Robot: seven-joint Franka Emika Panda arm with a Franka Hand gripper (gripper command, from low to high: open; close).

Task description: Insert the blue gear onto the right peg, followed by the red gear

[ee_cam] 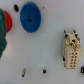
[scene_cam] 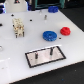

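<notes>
Blue gear (scene_cam: 48,35) and red gear (scene_cam: 65,31) lie flat on white worktop (scene_cam: 20,50), near each other. Right peg (scene_cam: 51,50) stands bare on its plate (tool state: cannot tell).

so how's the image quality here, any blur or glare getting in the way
Exterior view: soft and low in detail, the white table nearly washed out, though the blue gear, red gear and the plate's two pegs remain readable. Wrist view: blurrier still, the blue gear has smeared teeth, and the red gear is cut off at the frame edge.
</notes>
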